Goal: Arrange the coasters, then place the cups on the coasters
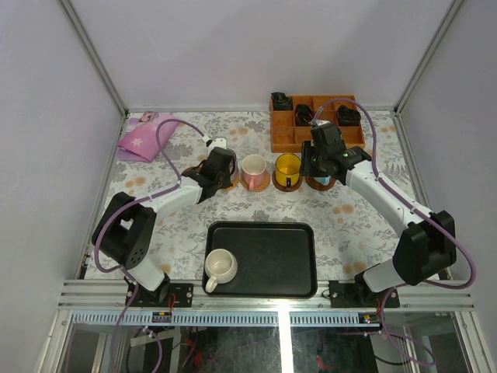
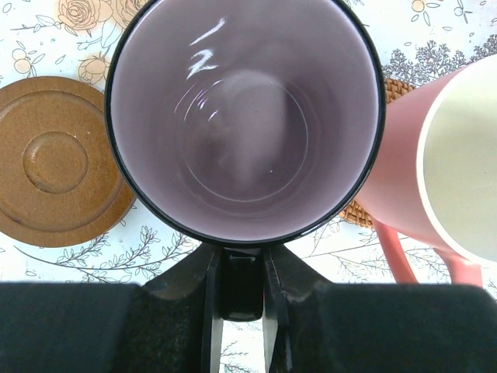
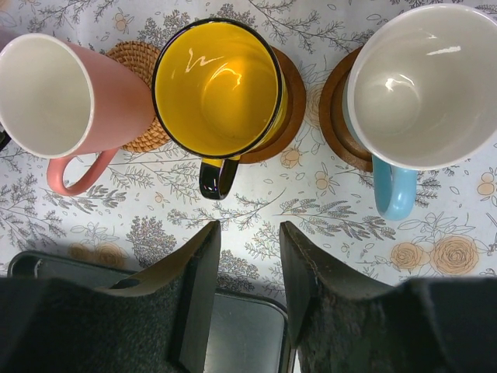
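Observation:
My left gripper [image 2: 241, 260] is shut on the dark handle of the mauve-purple cup [image 2: 245, 116], which fills the left wrist view. An empty brown coaster [image 2: 54, 159] lies just left of that cup. The pink cup [image 3: 54, 93] stands on a woven tan coaster [image 3: 140, 62]. The yellow cup [image 3: 217, 85] sits on a dark brown coaster [image 3: 295, 85], and the light blue cup [image 3: 427, 85] on another brown coaster [image 3: 334, 116]. My right gripper [image 3: 248, 241] stands open over the tablecloth, with nothing between its fingers. The cream-white cup [image 1: 220, 266] rests on the black tray [image 1: 287, 264].
An orange wooden compartment box [image 1: 314, 120] with black coiled items stands at the back right. A pink pouch [image 1: 144, 140] lies at the back left. The black tray's far edge [image 3: 248, 334] shows right below the right fingers. White walls enclose the floral tablecloth.

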`<control>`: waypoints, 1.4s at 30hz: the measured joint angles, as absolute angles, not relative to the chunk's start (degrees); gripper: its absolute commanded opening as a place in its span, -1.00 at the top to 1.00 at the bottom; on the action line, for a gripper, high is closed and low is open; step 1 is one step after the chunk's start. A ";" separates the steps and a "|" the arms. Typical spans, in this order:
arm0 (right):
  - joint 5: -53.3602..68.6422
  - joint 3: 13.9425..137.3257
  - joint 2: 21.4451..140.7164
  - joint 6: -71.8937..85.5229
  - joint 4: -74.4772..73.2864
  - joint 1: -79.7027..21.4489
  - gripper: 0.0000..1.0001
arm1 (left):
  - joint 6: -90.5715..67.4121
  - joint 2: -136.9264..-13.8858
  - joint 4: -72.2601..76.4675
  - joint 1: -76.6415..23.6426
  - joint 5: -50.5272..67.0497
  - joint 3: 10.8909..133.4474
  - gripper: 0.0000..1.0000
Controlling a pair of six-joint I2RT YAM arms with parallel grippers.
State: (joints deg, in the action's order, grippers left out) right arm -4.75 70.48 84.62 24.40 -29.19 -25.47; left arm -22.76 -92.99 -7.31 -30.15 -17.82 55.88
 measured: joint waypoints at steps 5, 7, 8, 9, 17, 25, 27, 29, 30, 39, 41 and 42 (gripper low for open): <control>-3.99 70.54 84.68 24.40 -29.17 -25.36 0.14 | -22.76 -93.34 -7.35 -30.13 -17.85 55.88 1.00; -3.73 70.57 84.84 24.43 -29.15 -25.32 0.14 | -22.76 -93.38 -7.35 -30.13 -17.85 55.86 1.00; -3.51 70.57 84.99 24.43 -29.12 -25.32 0.14 | -22.76 -93.38 -7.38 -30.13 -17.85 55.83 1.00; -3.44 70.57 85.10 24.43 -29.10 -25.32 0.14 | -22.76 -93.38 -7.35 -30.13 -17.87 55.79 1.00; -3.33 70.57 85.45 24.43 -28.80 -25.32 0.14 | -22.83 -93.38 -7.44 -30.13 -17.89 54.72 1.00; -3.07 70.57 85.45 24.45 -28.77 -25.19 0.14 | -22.83 -93.38 -7.46 -30.13 -17.89 53.45 1.00; -2.66 70.57 85.45 24.45 -28.77 -25.15 0.14 | -22.81 -93.38 -7.44 -30.13 -17.89 53.34 1.00; -2.26 70.57 85.45 24.47 -28.77 -25.12 0.14 | -22.79 -93.38 -7.42 -30.13 -17.89 53.25 1.00; -2.17 70.57 85.45 24.47 -28.77 -25.12 0.14 | -22.74 -93.38 -7.42 -30.13 -17.89 53.21 1.00; -1.50 70.57 85.69 24.60 -28.69 -25.10 0.14 | -21.61 -93.41 -7.29 -30.11 -17.87 52.88 1.00; -1.21 70.57 85.91 24.60 -28.60 -25.10 0.14 | -21.34 -93.49 -7.18 -30.11 -17.87 52.86 0.99; -0.95 70.57 86.06 24.60 -28.42 -25.10 0.14 | -21.26 -93.51 -7.11 -30.11 -17.87 52.86 0.94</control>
State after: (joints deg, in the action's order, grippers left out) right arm -0.95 70.57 86.06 24.60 -28.42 -25.10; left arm -21.26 -93.51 -7.11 -30.11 -17.87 52.86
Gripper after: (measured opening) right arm 0.430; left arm 0.173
